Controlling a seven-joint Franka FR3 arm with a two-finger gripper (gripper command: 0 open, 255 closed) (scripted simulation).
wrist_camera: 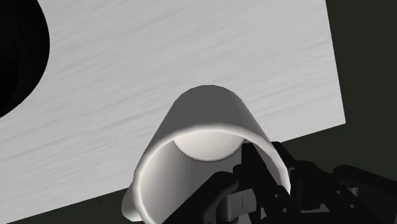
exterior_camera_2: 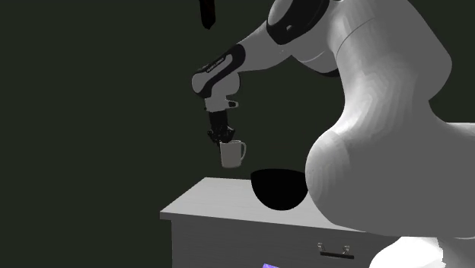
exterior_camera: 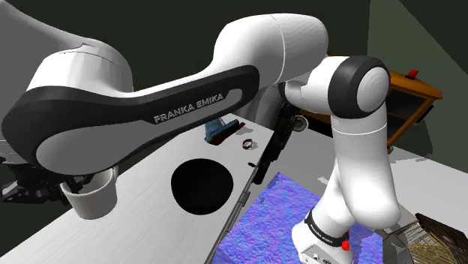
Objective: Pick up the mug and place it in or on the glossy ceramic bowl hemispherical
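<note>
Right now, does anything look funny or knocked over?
Nothing really stands out. The white mug hangs upright in the claw, up off the table, next to the black bowl. Nothing looks spilled or broken.

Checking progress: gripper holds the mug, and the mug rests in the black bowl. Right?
Not quite. The gripper holds the mug, but the mug is beside the black bowl, apart from it, not in it. The second exterior view shows this.
</note>
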